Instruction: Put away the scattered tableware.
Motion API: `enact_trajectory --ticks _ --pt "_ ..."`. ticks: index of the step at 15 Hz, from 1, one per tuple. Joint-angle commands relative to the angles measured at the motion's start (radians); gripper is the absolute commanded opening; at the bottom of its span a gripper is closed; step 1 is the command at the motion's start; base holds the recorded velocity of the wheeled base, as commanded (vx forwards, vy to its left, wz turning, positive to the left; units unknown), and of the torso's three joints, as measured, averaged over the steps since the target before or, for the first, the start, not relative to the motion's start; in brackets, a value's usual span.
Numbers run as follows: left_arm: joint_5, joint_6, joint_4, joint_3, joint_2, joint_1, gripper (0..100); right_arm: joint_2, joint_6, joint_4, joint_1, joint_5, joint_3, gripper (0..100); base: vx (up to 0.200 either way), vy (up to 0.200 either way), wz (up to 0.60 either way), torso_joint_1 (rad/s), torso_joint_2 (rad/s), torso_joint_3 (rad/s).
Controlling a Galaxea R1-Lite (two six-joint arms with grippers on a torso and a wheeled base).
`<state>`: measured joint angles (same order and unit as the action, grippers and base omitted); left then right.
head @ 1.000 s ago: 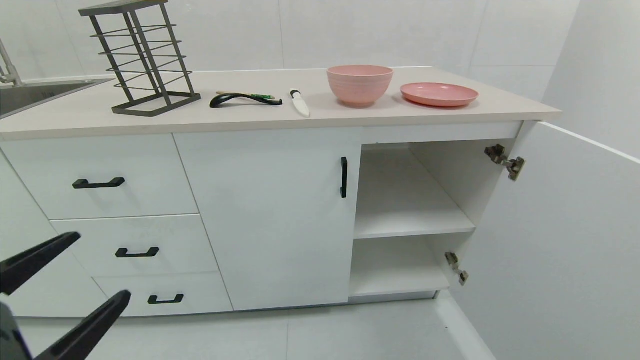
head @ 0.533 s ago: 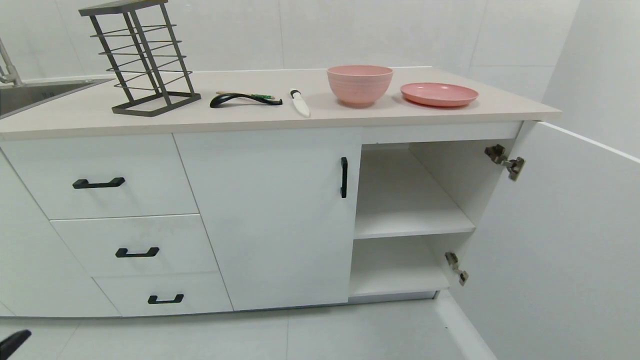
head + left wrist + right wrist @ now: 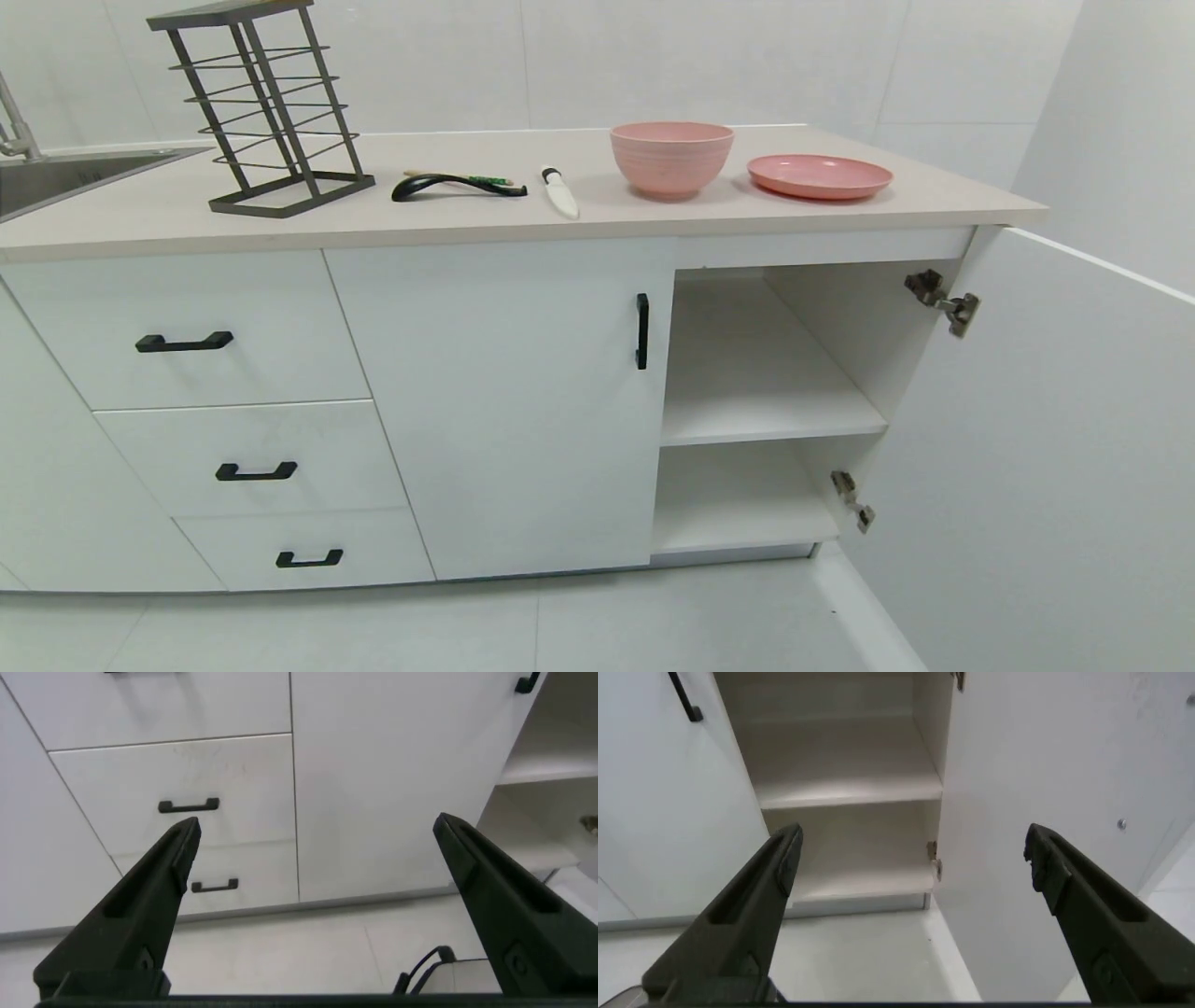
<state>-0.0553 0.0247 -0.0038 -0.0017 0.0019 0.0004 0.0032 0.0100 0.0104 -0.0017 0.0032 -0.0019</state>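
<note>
On your pale table [image 3: 187, 224] the tableware lies in a row. There is a pink ribbed bowl [image 3: 671, 157] with a shallow pink plate [image 3: 820, 175] just beside it. Next comes a white utensil with a black band [image 3: 559, 192], whose kind you cannot make out. A curved black spoon [image 3: 408, 191] partly hides wooden chopsticks with green marks [image 3: 490, 179]. The white cabinet [image 3: 766, 392] beneath stands open. Your left jaws are spread wide before the drawers [image 3: 177, 775]; your right jaws, equally released, face the cabinet shelves.
</note>
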Motion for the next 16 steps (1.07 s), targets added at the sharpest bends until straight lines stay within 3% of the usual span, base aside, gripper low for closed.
enact_trajectory --ticks 1,7,9,13,16 --pt "0.0 -0.009 0.001 0.002 -0.002 0.001 100 0.0 0.004 -0.004 0.0 0.004 0.0 100 0.0 0.0 0.0 0.0 0.0 0.0" --pt "0.012 -0.011 0.001 0.002 -0.002 0.001 100 0.0 0.002 -0.004 0.0 0.004 0.0 100 0.0 0.0 0.0 0.0 0.0 0.0" --pt "0.014 -0.011 0.001 0.002 -0.002 0.001 100 0.0 0.004 -0.004 0.0 0.004 0.0 100 0.0 -0.2 0.0 0.002 0.0 0.007" --pt "0.014 -0.012 0.001 0.002 -0.002 0.001 100 0.0 0.004 -0.004 0.0 0.004 0.0 100 0.2 -0.05 0.0 0.005 0.0 0.001" --pt "0.014 -0.012 0.001 0.002 -0.002 0.001 100 0.0 0.002 -0.004 0.0 0.004 0.0 100 0.0 0.0 0.0 0.0 0.0 0.0"
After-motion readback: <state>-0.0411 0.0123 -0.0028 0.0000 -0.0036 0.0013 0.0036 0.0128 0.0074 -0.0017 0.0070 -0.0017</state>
